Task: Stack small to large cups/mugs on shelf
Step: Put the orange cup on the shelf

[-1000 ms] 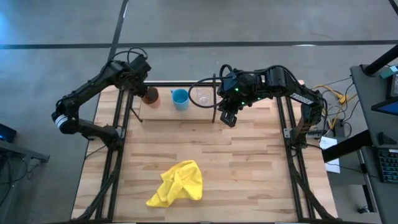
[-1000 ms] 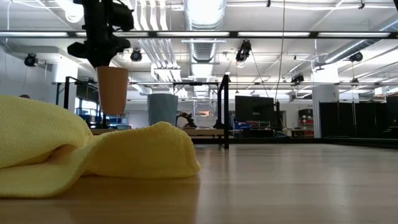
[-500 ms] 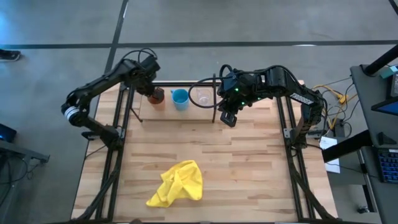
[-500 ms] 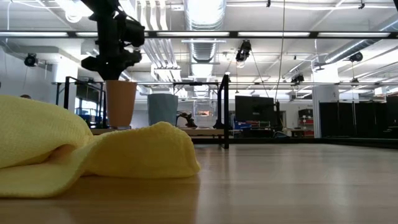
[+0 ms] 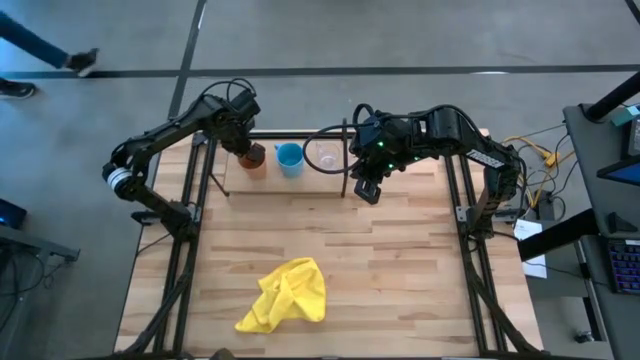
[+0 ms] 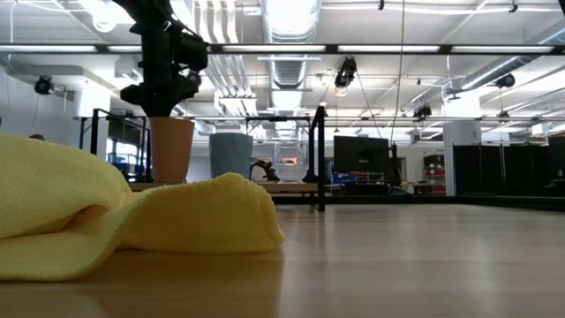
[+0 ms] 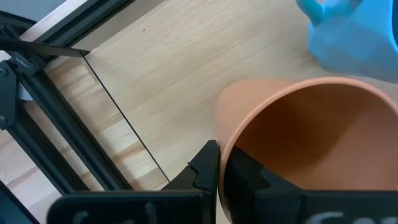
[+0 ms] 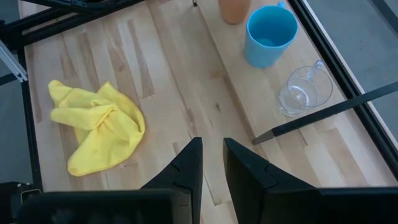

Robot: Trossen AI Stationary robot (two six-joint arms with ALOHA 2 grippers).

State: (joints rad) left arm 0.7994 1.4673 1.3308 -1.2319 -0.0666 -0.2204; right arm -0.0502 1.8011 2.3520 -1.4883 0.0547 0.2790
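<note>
The orange tumbler [image 5: 253, 157] stands upright at the left end of the shelf [image 5: 310, 182], with my left gripper [image 5: 243, 140] shut on it from above. To its right the blue mug [image 5: 289, 158] and then the clear glass cup [image 5: 326, 155] rest on their bases on the board, left of the black divider [image 5: 345, 160]. In the low view the tumbler [image 6: 171, 150] stands beside the mug [image 6: 230, 155]. My right gripper [image 5: 366, 190] hovers just right of the divider, over the table, its fingers a narrow gap apart and empty. My left gripper pinches the orange tumbler's rim [image 7: 225, 134] on the side away from the blue mug. One finger [image 7: 202, 171] is outside the wall and the other is inside the cup. The fingers come from above, pointing down. The tumbler is upright, its base at the shelf board.
A crumpled yellow cloth [image 5: 285, 295] lies on the near middle of the butcher-block table and fills the low view's foreground [image 6: 132, 221]. Black frame rods run along the table's left and right sides. A person's legs pass on the floor beyond the far left corner.
My left gripper has moved down and a little toward the table's right, toward the blue mug, keeping its hold. The orange tumbler, lifted clear of the shelf a second ago, now has its base at the board, closer to the mug. The right arm has kept still.
</note>
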